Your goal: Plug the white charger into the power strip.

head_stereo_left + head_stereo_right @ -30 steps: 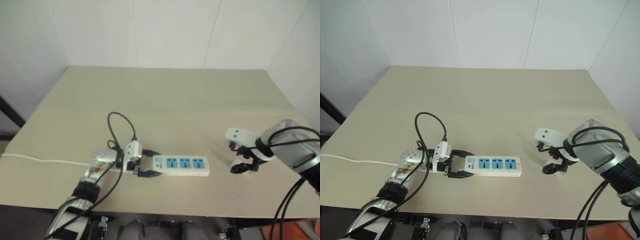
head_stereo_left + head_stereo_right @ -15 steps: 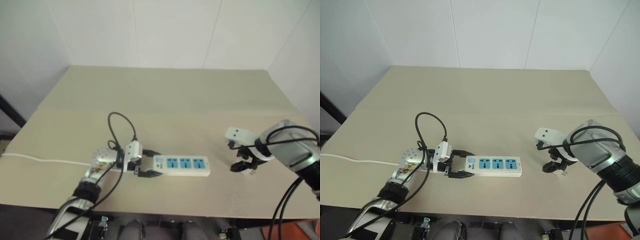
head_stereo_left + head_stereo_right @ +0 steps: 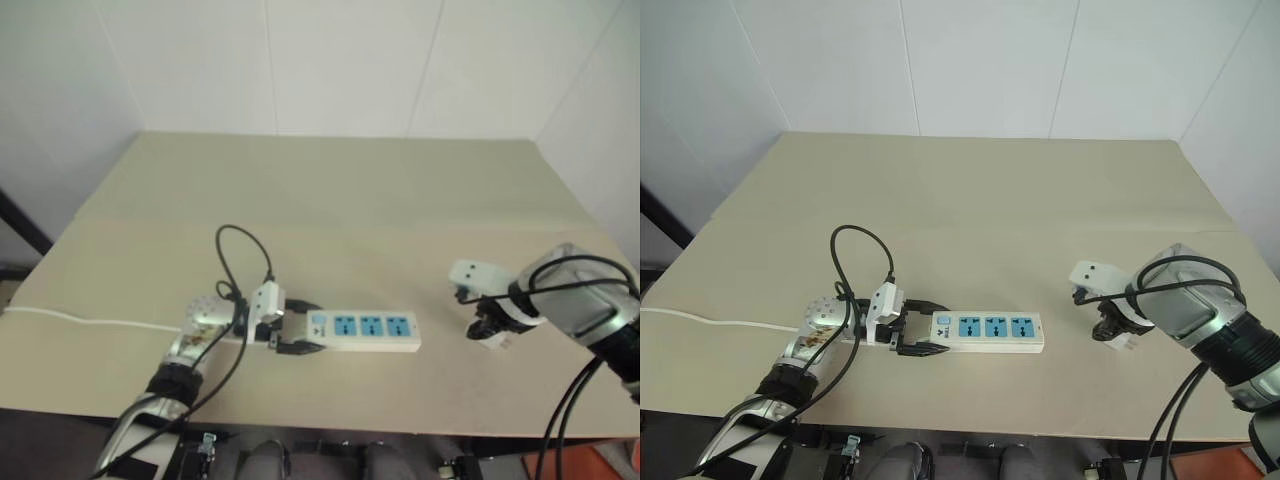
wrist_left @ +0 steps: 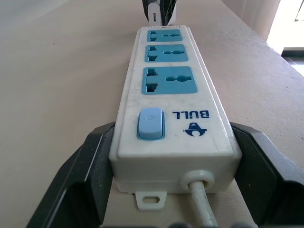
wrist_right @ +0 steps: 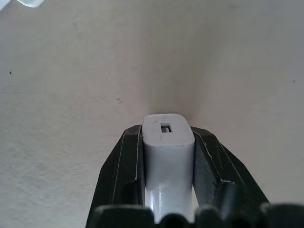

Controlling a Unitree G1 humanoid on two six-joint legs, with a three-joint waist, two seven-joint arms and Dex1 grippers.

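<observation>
The white charger (image 5: 167,142) was pinched between the 2 black fingers (image 5: 124,161) of the right gripper (image 3: 1112,331), pressed flat against both of its sides; its face with the small port pointed toward the power strip; the prongs were hidden, so I cannot tell which way they pointed. Taking the power strip (image 3: 985,332) as the landmark, the charger was well apart from it, out past the end that is far from the cord, low over the table; whether it touched the table I cannot tell. I judge that such a side grip was chosen so the small body would not twist during a push into a socket.

The power strip lay flat on the table with its 3 blue socket faces (image 4: 166,79) up; the left gripper (image 3: 912,334) stood with its fingers (image 4: 88,166) spread around the cord end of the strip, 1 on each long side, close to its walls; probably this was to keep the strip from sliding under the push. The thin white cord (image 3: 720,322) ran from that end of the strip toward the table's edge; all 3 sockets were empty, so the plugging was not yet done.
</observation>
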